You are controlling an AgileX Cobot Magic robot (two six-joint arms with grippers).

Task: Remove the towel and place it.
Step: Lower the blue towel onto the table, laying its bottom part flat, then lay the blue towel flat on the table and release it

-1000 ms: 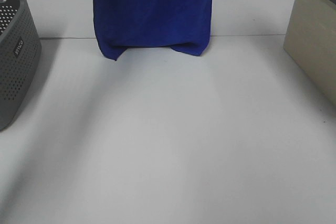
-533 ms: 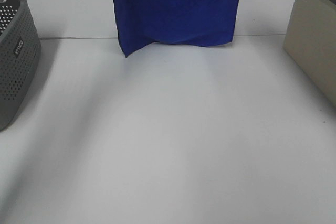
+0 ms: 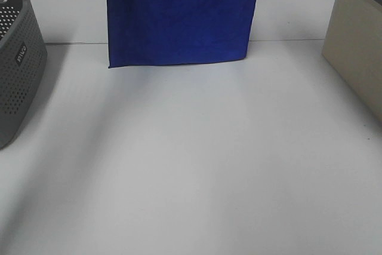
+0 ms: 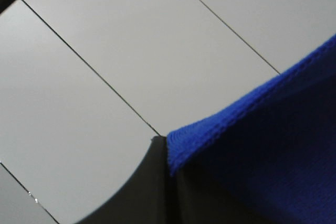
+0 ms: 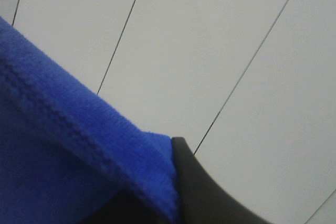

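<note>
Holding the large rectangular deep royal-blue plush microfibre towel [image 3: 182,19] by its upper edge, the two arms are presenting it as a flat, spread sheet at the far side of the white counter [image 3: 191,165]. The left tool [image 4: 165,148] is clenching one top corner of the towel between its dark fingers, and the right tool [image 5: 170,171] is clenching the opposite corner in the same way. The towel is hanging straight down, its lower hem running level and nearly horizontal. Whether that hem is touching the counter or hanging just above it cannot be settled from the high view.

Judged from this, the removal step is finished and the placing step is in hand. The next move is calling for both arms to travel together, keeping the top edge taut. They then need to be lowering the cloth so that the hem lands first and the rest lays out flat before either tool releases.

The dark grey perforated plastic basket [image 3: 24,70] is standing at the left edge of the counter, well apart from the towel. Only a sliver of its inside is showing, and nothing is visible there. The beige rectangular box [image 3: 358,52] is standing at the right edge, and its contents are hidden.
</note>
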